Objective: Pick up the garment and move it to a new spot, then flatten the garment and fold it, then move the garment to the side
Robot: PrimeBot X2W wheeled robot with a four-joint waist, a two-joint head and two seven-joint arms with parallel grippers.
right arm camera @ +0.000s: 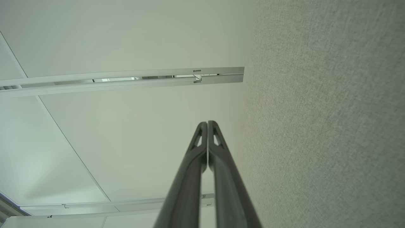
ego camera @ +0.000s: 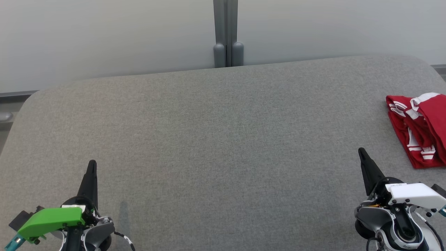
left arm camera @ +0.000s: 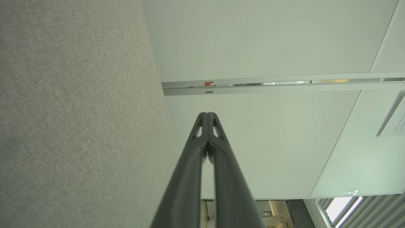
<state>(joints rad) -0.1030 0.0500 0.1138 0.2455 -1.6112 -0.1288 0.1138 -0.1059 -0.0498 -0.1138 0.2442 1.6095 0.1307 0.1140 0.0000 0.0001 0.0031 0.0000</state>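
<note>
Head view, entries listed left to right.

1. My left pincer: clenched, its two dark fingers pressed tip to tip with nothing between them. It sits low at the near left of the counter, fingers pointing away from me, with the green wrist cover behind. The left wrist view also shows the tips meeting, with grey fabric alongside.

2. Grey post: upright against the pale wall, behind the counter's far edge.

3. My right pincer: also clenched and holding nothing. It sits at the near right, fingers leaning slightly leftward, with the white wrist cover behind. It is near the garment but not touching it.

4. Red garment with white stripes: at the counter's right edge and partly cut off by the frame. It lies as a compact, layered bundle, not spread flat.

Progress, as I judge it: a bundle off to the side with both arms parked suggests that folding and setting aside are done, though the fold looks loose. If this is the start, every step remains.
</note>
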